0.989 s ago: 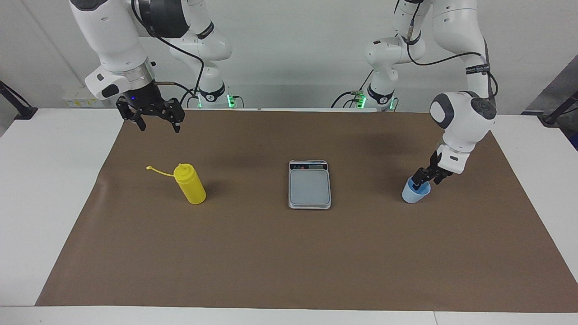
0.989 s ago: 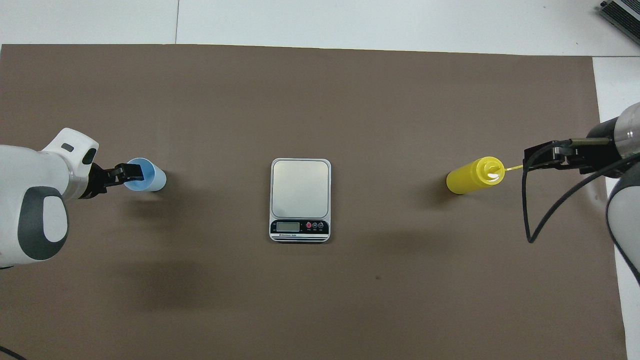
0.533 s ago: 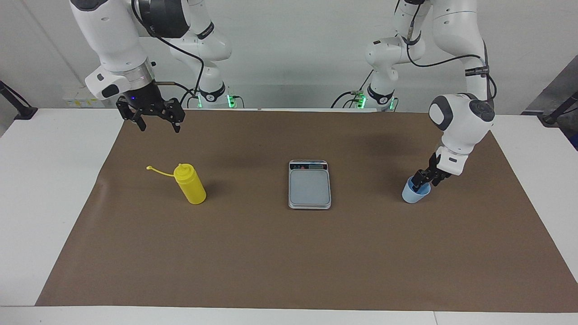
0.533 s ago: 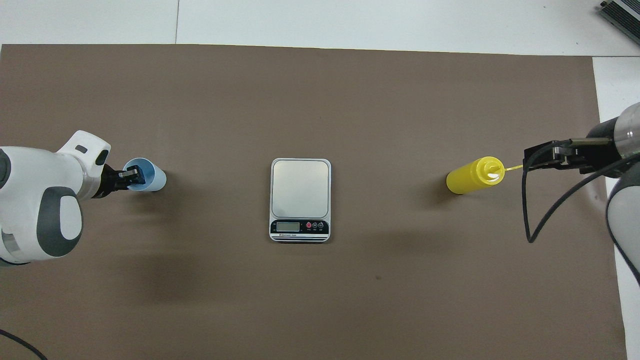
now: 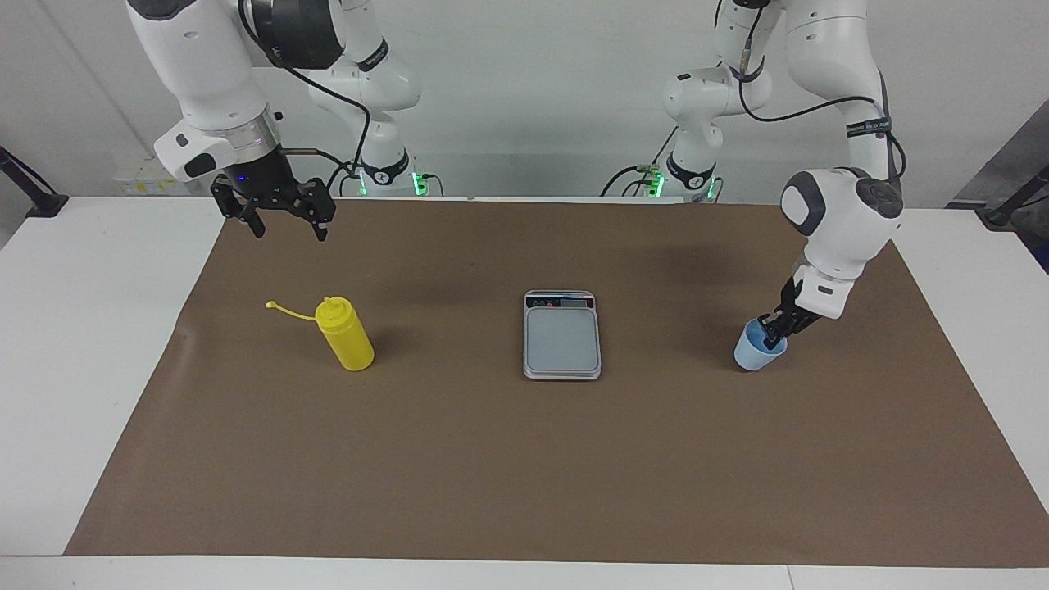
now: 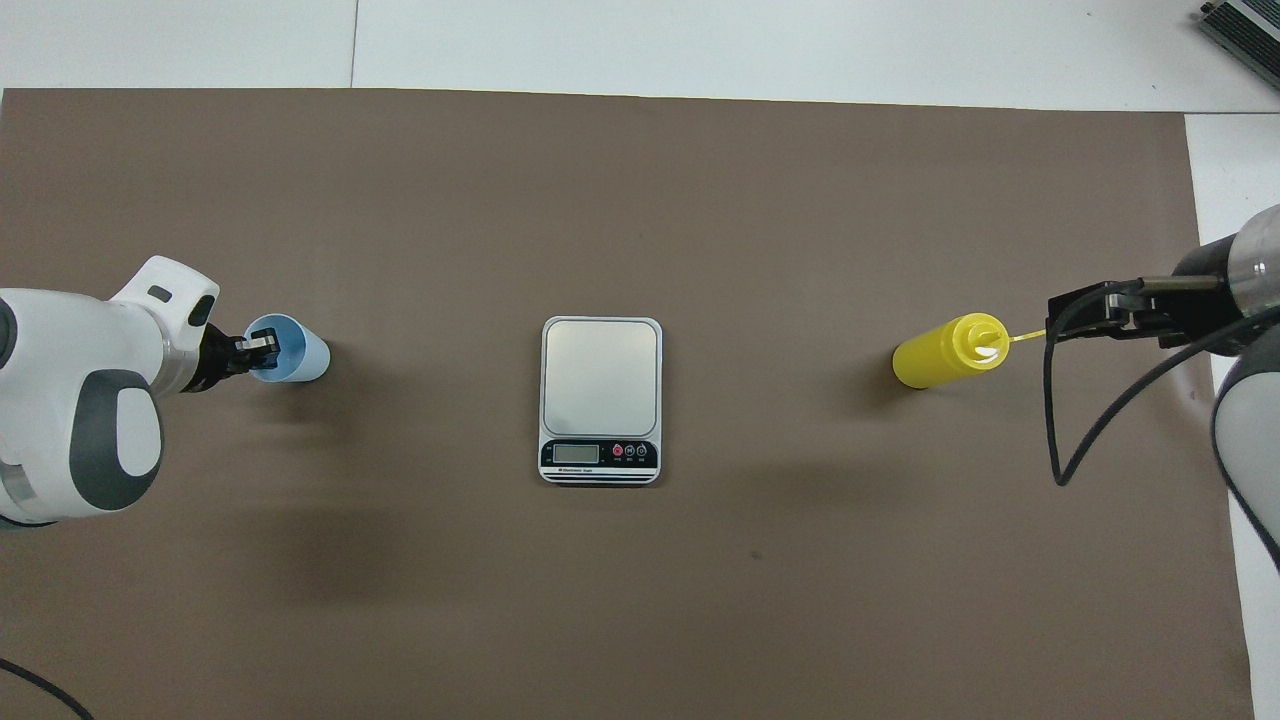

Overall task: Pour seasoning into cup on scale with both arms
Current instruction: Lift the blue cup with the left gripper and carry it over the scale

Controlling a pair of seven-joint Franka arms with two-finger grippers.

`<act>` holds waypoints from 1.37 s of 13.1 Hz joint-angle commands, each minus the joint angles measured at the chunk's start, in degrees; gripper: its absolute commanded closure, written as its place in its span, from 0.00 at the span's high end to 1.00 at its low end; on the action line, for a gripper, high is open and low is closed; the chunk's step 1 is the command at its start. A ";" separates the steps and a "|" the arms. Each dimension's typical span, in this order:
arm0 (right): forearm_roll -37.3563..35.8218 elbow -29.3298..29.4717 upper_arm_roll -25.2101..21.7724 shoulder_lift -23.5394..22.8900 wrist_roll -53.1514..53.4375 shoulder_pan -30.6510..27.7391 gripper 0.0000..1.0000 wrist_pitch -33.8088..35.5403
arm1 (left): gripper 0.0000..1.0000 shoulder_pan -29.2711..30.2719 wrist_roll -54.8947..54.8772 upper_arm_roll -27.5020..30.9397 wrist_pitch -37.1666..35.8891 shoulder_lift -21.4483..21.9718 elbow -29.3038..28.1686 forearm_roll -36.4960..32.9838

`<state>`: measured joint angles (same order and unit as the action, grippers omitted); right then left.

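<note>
Facing view: the left gripper [image 5: 770, 329] is down at the cup [image 5: 759, 350], at 3 o'clock from the scale [image 5: 562, 334], its jaws pinching the rim with one finger dipped inside. That rim hold leaves the cup upright and, by my reading, ready to be lifted onto the scale. The left arm bends steeply down from its elbow, wrist tilted toward the cup. The bottle [image 5: 347, 333] stands at 9 o'clock from the scale, cap strap trailing outward, untouched. The right gripper [image 5: 283, 225] hangs in the air at about 11 o'clock from the bottle, pointing down with jaws spread; this arm waits.

Overhead view: sides swap. The cup [image 6: 296, 350] sits at 9 o'clock from the scale [image 6: 600, 385], the left gripper [image 6: 252, 350] pointing nearly straight down and clamped on the rim's near-arm lip. The bottle [image 6: 945, 351] is at 3 o'clock, the right gripper [image 6: 1100, 310] just outside it over the strap. The scale's plate is bare, so the cup's placing and the pouring are not yet done.
</note>
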<state>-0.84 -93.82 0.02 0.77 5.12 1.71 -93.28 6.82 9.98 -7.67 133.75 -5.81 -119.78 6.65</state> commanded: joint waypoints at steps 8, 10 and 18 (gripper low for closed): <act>0.93 -1.55 0.24 1.25 -0.90 -0.74 1.00 -1.11 | 0.00 -17.16 14.07 0.11 -10.97 2.38 10.01 -5.22; 0.93 -1.55 0.24 1.25 -0.90 -0.74 1.00 -1.02 | 0.00 -22.88 18.92 0.11 -8.26 1.51 9.92 -5.77; 0.93 -1.55 0.24 1.25 -0.90 -0.75 1.00 -1.03 | 0.00 -34.94 29.99 0.11 -0.53 -5.17 9.92 -10.50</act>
<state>-0.84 -93.82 0.02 0.77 5.12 1.71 -93.28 -25.63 36.05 -8.60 130.61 -8.45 -110.48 -0.71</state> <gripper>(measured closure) 0.000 0.969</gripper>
